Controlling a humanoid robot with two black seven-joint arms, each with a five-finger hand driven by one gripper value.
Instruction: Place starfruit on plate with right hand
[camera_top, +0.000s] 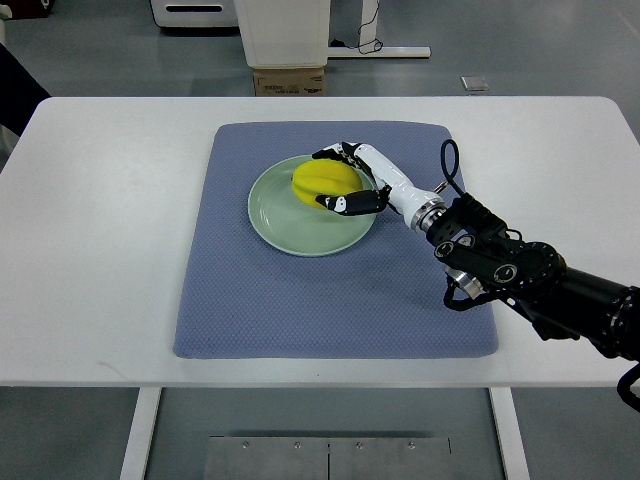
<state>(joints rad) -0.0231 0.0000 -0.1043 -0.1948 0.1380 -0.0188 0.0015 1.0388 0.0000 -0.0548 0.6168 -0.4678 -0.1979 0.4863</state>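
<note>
A blue-grey mat (330, 290) lies on the white table (90, 250) (a cardboard box (290, 82) stands on the floor beyond).

i see the starfruit (322, 181), yellow with a ridged, lobed body, lying on its side in the upper right part of the plate (278, 222). the plate is round, pale green and shallow, sitting flat and upright. the fruit rests inside the rim, its long axis running roughly left to right, with bare plate showing to the left and below it. i can't tell any blemishes from here.
</note>
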